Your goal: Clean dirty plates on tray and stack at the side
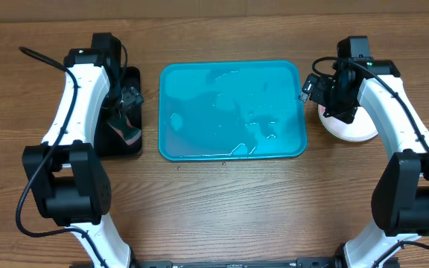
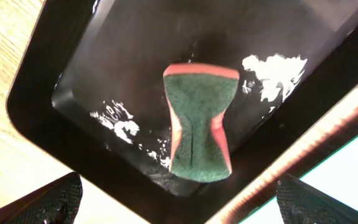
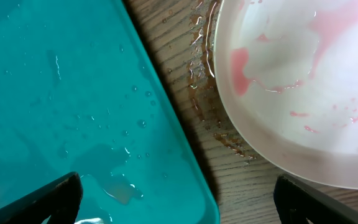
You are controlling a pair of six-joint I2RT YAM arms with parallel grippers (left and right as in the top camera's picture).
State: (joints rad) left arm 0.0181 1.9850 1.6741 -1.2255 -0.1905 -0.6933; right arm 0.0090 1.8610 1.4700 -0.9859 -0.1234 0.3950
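I see my right jaws wide open and empty, above the gap between the tray and the red-smeared round white plastic plate [image 3: 303, 93]. It sits on the worktop [image 1: 222, 208] just right of the large turquoise rectangular plastic tray [image 1: 199, 97]. My left jaws, also spread and empty, hover over the green-and-orange sponge [image 2: 199, 121].

a: what fills the left side?
b: the turquoise tray [image 3: 55, 93], wet with droplets.
a: and the right?
b: a white plate [image 3: 303, 130] smeared pink, just beside it, on the wet wooden table [image 3: 176, 50]. dark fingertips [image 3: 48, 202] sit wide apart below.
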